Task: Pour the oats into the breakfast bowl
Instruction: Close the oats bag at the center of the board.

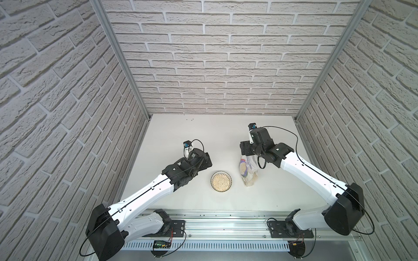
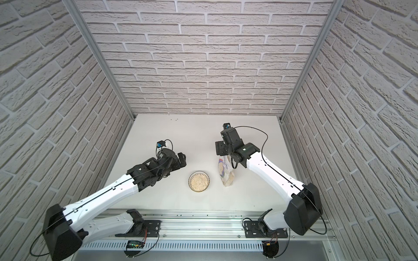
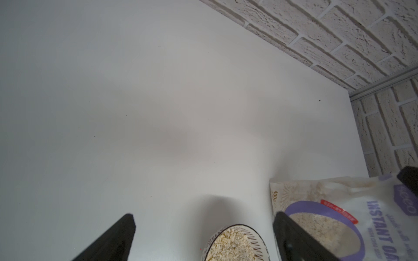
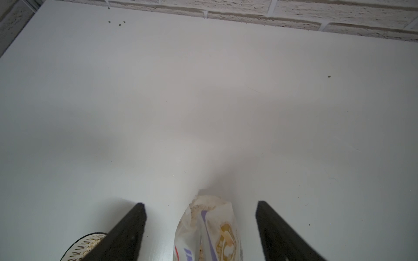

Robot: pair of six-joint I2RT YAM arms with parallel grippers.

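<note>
left of centre in a top view, we see the left hand point(image 1: 204, 161) hanging over the white table point(image 1: 181, 131). its jaws are spread wide and hold nothing. the left wrist view shows the same hand point(image 3: 203, 215) with only bare table in the gap, and the bowl's rim peeps in at the bottom edge of that frame.

moving right, the breakfast bowl point(image 1: 220, 173) stands on the table in the lower middle of both top views, apart from both hands. the oats point(image 1: 221, 182) lie in it as a pale beige heap that covers most of the inside.

just to the right of the bowl, with a small strip of table between them, the pouch point(image 1: 247, 172) stands upright with its top end up. we can read its purple "instant" print at the lower right of the left wrist view point(image 3: 352, 203).

furthest right, the right hand point(image 1: 246, 151) hangs over the pouch's top. in the right wrist view this hand point(image 4: 200, 204) is still opening. the pouch's crumpled top point(image 4: 210, 226) sits between the jaws, with clear table showing on both sides, so the hand grips nothing.
</note>
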